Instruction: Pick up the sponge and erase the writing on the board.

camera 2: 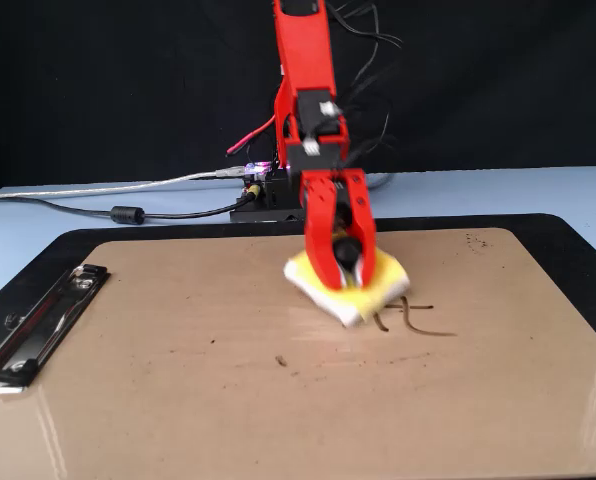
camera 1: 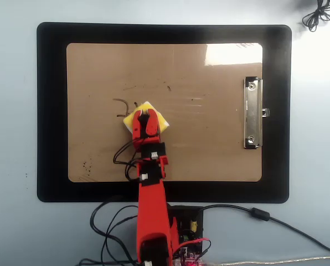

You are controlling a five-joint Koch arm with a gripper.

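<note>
I have my gripper (camera 2: 344, 262) clamped on the black knob of the yellow sponge (camera 2: 376, 285), one jaw on each side of it, because the knob is the only handle that lets me press the pad flat while leaving its whole underside free to rub. In the overhead view the sponge (camera 1: 156, 118) sits on the tan clipboard (camera 1: 209, 149), left of the board's middle and well apart from the silver clip (camera 1: 252, 113) at the right-hand short edge. I hold it tipped to a diamond, one corner leading toward the marks, which I judge gives a narrow edge to work into the strokes.

What remains of the writing (camera 2: 410, 318) lies just beside the sponge, touching or nearly under its lower right corner in the fixed view: a cross-like stroke and a curved tail. From above, a hooked stroke (camera 1: 122, 105) shows at the sponge's upper left. Faint dark specks further up the board (camera 1: 168, 87) may be smeared ink or residue; the picture is too soft for me to say.

My arm (camera 1: 151, 210) reaches straight out from its base over the near edge of the black mat (camera 1: 51, 111), and I lean down steeply so that the weight falls on the pad. By my reckoning the erasing is mostly done, and the last letters call for a short sweep sideways with the pad kept flat, or the corner will skip over the ink.
</note>
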